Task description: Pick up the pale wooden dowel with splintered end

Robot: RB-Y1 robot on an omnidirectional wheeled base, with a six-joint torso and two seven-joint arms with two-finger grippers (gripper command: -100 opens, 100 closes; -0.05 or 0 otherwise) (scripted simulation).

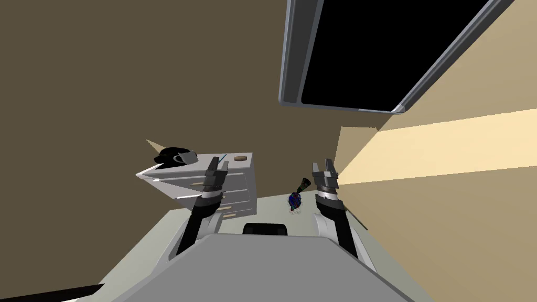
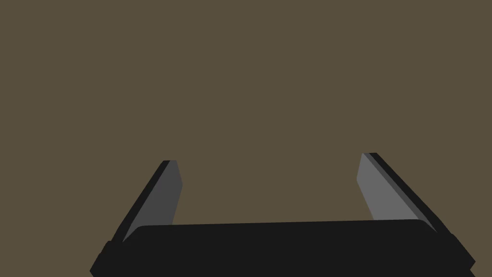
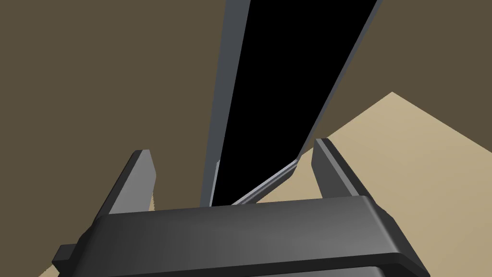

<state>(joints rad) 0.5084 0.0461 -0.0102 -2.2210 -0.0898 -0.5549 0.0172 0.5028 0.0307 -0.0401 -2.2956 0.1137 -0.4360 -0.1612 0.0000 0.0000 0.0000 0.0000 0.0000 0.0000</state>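
Left tool (image 2: 269, 161): both fingers stand wide apart, nothing between them. Open, empty.

Right tool (image 3: 232, 147): the same, fingers spread and gripping nothing.

Head view: both tools sit small at the middle of the frame, fingers pointing toward the top. The left tool (image 1: 218, 164) is left of centre and overlaps the drawer cabinet (image 1: 237, 187). The right tool (image 1: 322, 165) is right of centre, well apart from the cabinet.

The drawer cabinet is pale grey, left of centre, with pale tan handles on its drawer fronts. Along its top, from the frame's left:
- a black lump (image 1: 169, 153), shape unclear
- a grey mug (image 1: 187, 157) touching or just beside it
- a thin stick (image 1: 222, 157), bluish, just above the left tool's fingertips in the frame
- a round brown disc (image 1: 240, 158) near the top's right end

Dowel: I cannot tell where it lies. The thin stick is the one rod-like thing here, too small to read, and its colour is not pale.

On the floor (image 1: 152, 246), pale grey-green, between cabinet and right tool:
- a dark bottle-shaped thing (image 1: 304, 184), tilted
- a blue and red thing (image 1: 294, 201) just below it in the frame

Upper right of the frame: a grey window frame (image 1: 293, 57) around a black area.
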